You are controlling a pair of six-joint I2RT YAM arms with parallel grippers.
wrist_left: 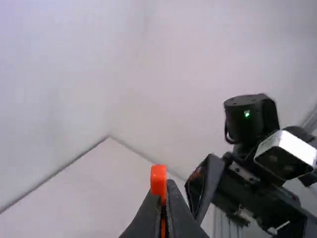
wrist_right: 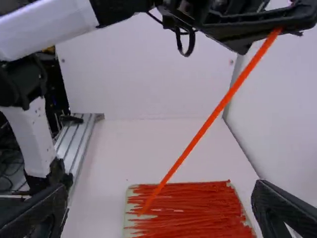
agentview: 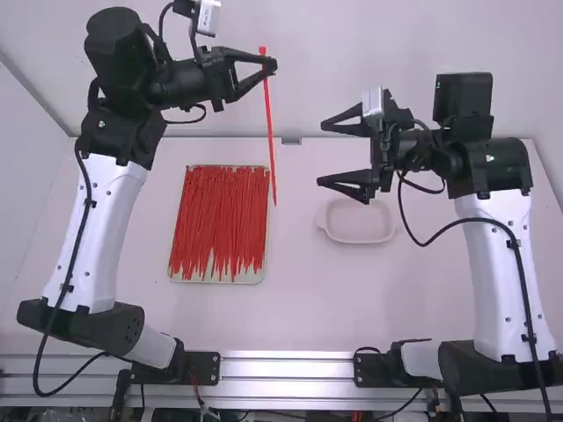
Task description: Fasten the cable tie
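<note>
Left end effector (agentview: 264, 66): closed tight on 1 red cable tie (agentview: 270, 141), pinching it just below the head (wrist_left: 158, 179), raised well above the bench (agentview: 352, 290)

The tie hangs nearly vertical, and its free tail tip (agentview: 274, 202) sits above the right edge of the tray (agentview: 215, 280) of spare ties (agentview: 220, 220)

Right end effector (agentview: 323, 153): fingers spread wide, nothing held; it faces the tie from the side, apart from it, above the white bowl (agentview: 356, 230)

Step in hand, as I judge it: the right arm takes the tail so it can be bent round and fed into the head

How to do it well:
- Close on the tail a little above its tip, leaving a short stub free to enter the slot
- Approach square to the strap; it is thin and springy, so an off-centre pinch would likely flick it aside
- Keep the left grip firm and fixed so the head cannot twist
- Bend in 1 smooth arc, ridged face inward if it can be made out; I cannot tell which face that is

Risk: the tail may slip out mid-bend
</note>
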